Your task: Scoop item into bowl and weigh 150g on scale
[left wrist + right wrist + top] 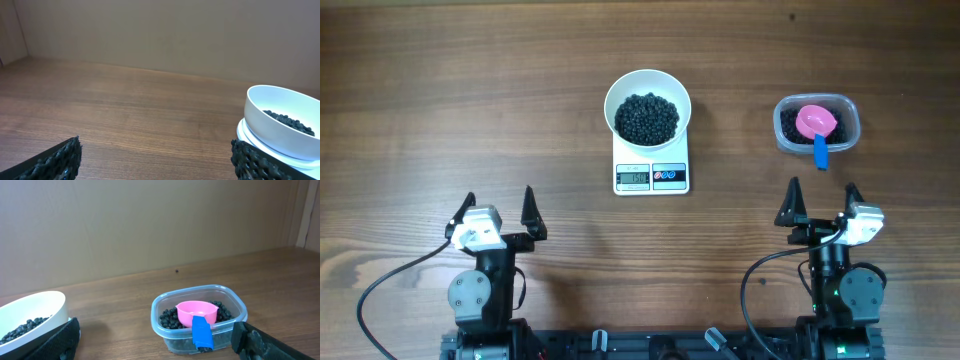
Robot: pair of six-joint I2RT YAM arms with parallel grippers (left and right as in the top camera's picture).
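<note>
A round white bowl (pixel 647 103) holding a heap of tiny black beads (pixel 647 117) stands on the small white scale (pixel 651 175), whose grey display faces the near edge. The bowl (pixel 280 122) shows at the right of the left wrist view and the bowl (pixel 30 317) at the left of the right wrist view. More black beads (pixel 170 317) fill a clear tub (pixel 817 125), where a pink scoop (pixel 816 123) with a blue handle (pixel 202 332) rests. My left gripper (pixel 498 205) stands open near the table's front left, empty. My right gripper (pixel 822 200) is open below the tub, empty.
The brown wooden table (pixel 470 100) runs wide to the left of the scale. A plain wall (pixel 160 30) backs the table's far edge. Black cables (pixel 390 280) trail from both grippers at the front.
</note>
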